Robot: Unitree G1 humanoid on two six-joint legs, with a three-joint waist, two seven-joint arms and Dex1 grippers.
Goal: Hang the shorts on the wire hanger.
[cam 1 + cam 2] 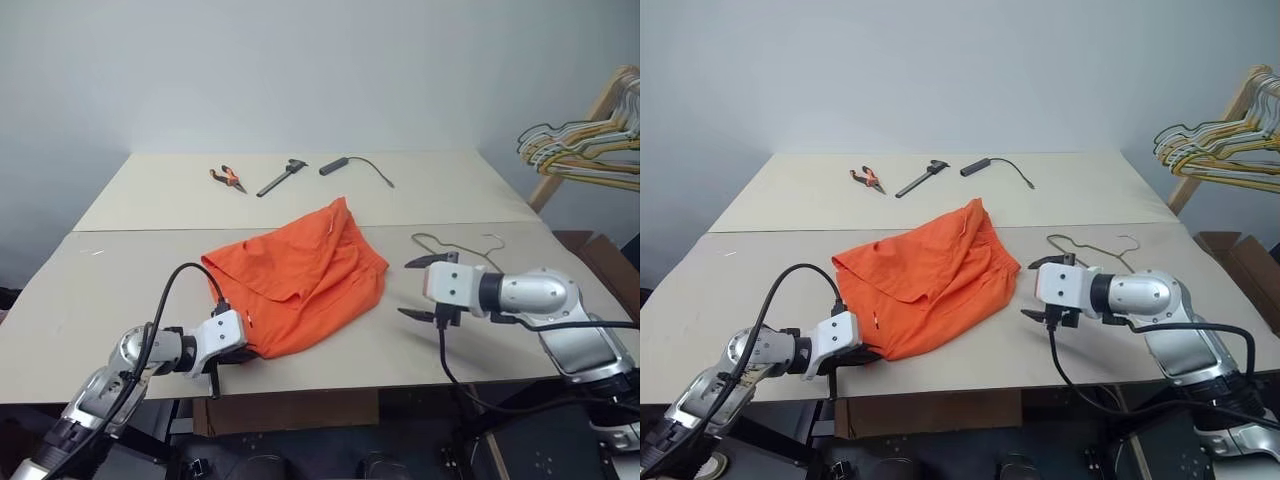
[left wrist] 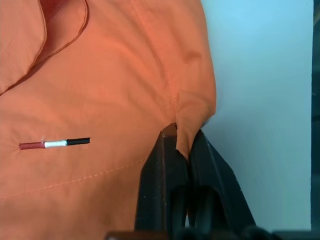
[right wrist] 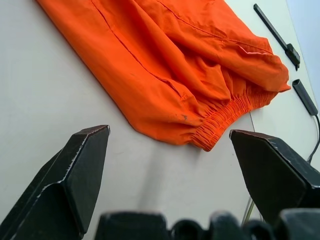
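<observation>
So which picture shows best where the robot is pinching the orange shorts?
The left wrist view: there the left gripper is shut on a corner fold of the shorts, seen close up. The eye views show the whole shorts on the table, but the pinch is tiny there. The right wrist view shows the waistband end.

Shorts mid-table, wire hanger just right, 3 hand tools behind.
</observation>
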